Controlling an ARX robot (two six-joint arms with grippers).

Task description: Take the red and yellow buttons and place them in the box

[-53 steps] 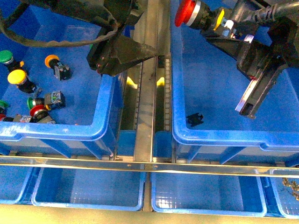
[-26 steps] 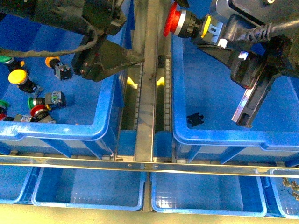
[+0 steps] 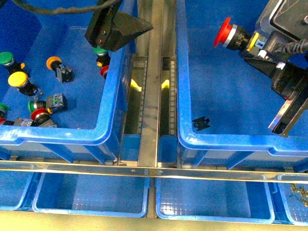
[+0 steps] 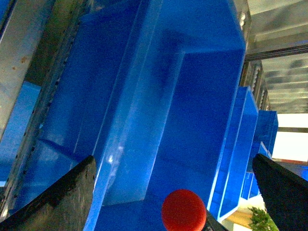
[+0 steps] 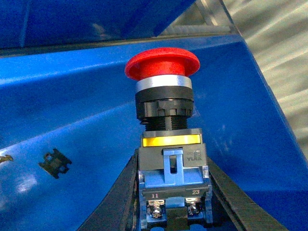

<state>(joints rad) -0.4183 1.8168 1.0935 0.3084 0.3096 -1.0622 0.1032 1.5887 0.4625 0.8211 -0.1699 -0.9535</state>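
Red-capped button (image 3: 234,37) is held sideways above the box (image 3: 226,140); yellow-capped button (image 3: 18,79) lies well left of the box.

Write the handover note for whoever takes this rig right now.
Right gripper: fingers shut on a red mushroom-cap push-button, held over the large blue plastic crate on the right.
Left gripper: open, empty, over the left blue crate of loose buttons.
Done: right crate holds only a small black clip, no button.
Left: release the red one, then fetch the yellow-capped button and the red-capped one near it.
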